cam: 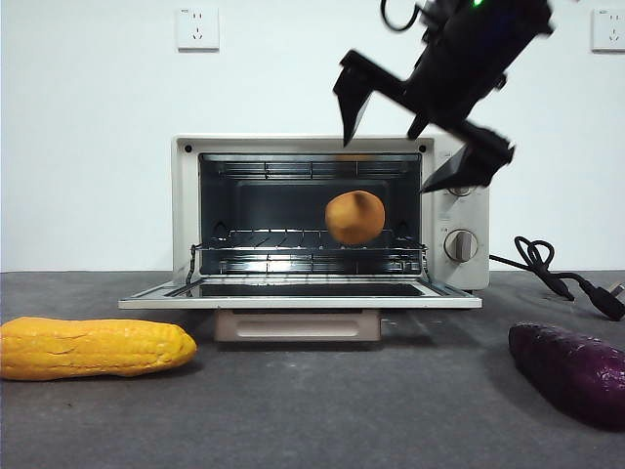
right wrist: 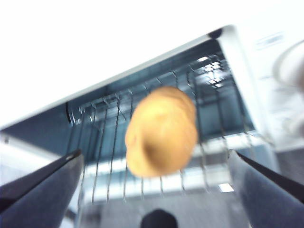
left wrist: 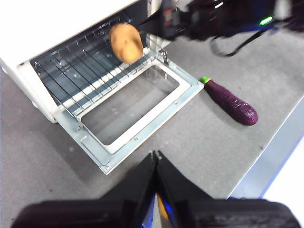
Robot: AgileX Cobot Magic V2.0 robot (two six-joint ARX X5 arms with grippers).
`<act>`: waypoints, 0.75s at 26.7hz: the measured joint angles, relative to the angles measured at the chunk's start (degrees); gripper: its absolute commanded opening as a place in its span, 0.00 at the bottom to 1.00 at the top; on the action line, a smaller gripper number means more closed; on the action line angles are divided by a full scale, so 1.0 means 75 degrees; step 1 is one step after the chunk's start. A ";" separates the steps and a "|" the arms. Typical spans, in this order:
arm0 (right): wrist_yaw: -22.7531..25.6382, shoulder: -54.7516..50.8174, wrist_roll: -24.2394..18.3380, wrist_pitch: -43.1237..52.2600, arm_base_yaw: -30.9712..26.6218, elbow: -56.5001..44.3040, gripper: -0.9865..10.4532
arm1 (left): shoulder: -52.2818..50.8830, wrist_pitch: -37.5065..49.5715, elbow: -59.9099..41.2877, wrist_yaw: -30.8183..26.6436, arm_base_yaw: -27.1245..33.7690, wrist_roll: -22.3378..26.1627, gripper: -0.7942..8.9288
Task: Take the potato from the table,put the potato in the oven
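the right gripper (cam: 422,125) hangs high in front of the oven's upper right corner, its jaws spread wide and holding nothing. between and beyond them the potato (right wrist: 161,131) shows inside the oven (cam: 186,205), at the wire rack (cam: 264,239), towards the right side of the cavity; whether it rests on the rack or is just above it cannot be told. in the front view the potato (cam: 354,217) is clear of both jaws. the oven door (cam: 293,291) lies folded down flat and open. the left gripper (left wrist: 156,164) waits well back from the oven over the table (left wrist: 213,137), its jaws pressed together, empty. on the table (cam: 371,410) a yellow corn cob (cam: 93,347) lies off to one side of the oven and a dark purple eggplant (cam: 571,371) to the other, both apart from it. a black cord (cam: 557,274) trails beside the oven's knob side.
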 measured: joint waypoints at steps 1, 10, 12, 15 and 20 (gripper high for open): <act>-0.0035 -0.0283 -0.0122 -0.0417 0.0006 0.0000 0.53 | 0.0108 0.0047 -0.0003 -0.0006 0.0000 0.0035 0.07; -0.1008 -0.3261 -0.1888 -0.4132 0.0108 0.0000 0.53 | 0.1308 0.2597 -0.1346 0.0536 0.1116 -0.0035 0.07; -0.1005 -0.3850 -0.2180 -0.4806 0.0108 0.0000 0.53 | 0.1664 0.3013 -0.1609 0.0831 0.1454 -0.0154 0.07; -0.1003 -0.4747 -0.2436 -0.5613 0.0105 0.0000 0.53 | 0.2302 0.3608 -0.1859 0.1443 0.2005 -0.0344 0.07; -0.1003 -0.6059 -0.2582 -0.6589 0.0105 0.0000 0.53 | 0.3485 0.4185 -0.1880 0.2127 0.2632 -0.0621 0.07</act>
